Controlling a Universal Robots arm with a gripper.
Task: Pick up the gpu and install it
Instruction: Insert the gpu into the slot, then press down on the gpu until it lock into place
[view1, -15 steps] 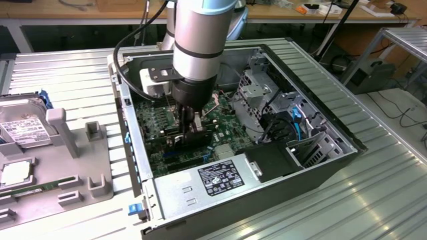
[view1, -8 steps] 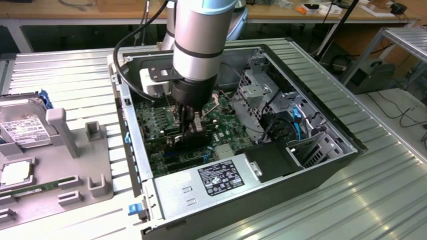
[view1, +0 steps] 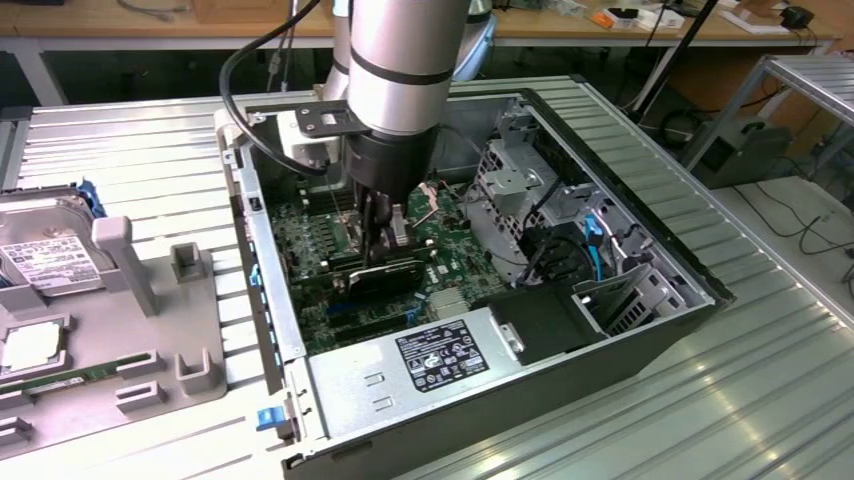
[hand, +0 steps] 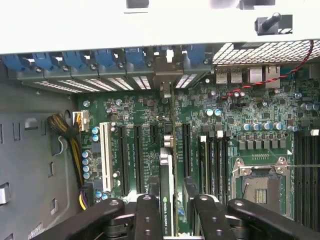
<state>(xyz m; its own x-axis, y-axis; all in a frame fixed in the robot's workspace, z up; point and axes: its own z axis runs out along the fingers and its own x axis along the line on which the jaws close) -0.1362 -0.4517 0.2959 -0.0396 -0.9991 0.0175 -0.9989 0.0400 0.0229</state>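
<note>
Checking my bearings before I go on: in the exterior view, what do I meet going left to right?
Hard drive → grey parts tray → gpu held edge-up in the gripper over the motherboard → drive cage → computer case wall.

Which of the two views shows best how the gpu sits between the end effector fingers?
The wrist view. It looks straight down the gpu edge-on, standing upright over the motherboard slots, a finger close on each side. In the exterior view the gpu is a dark card under the end effector, partly hidden.
</note>
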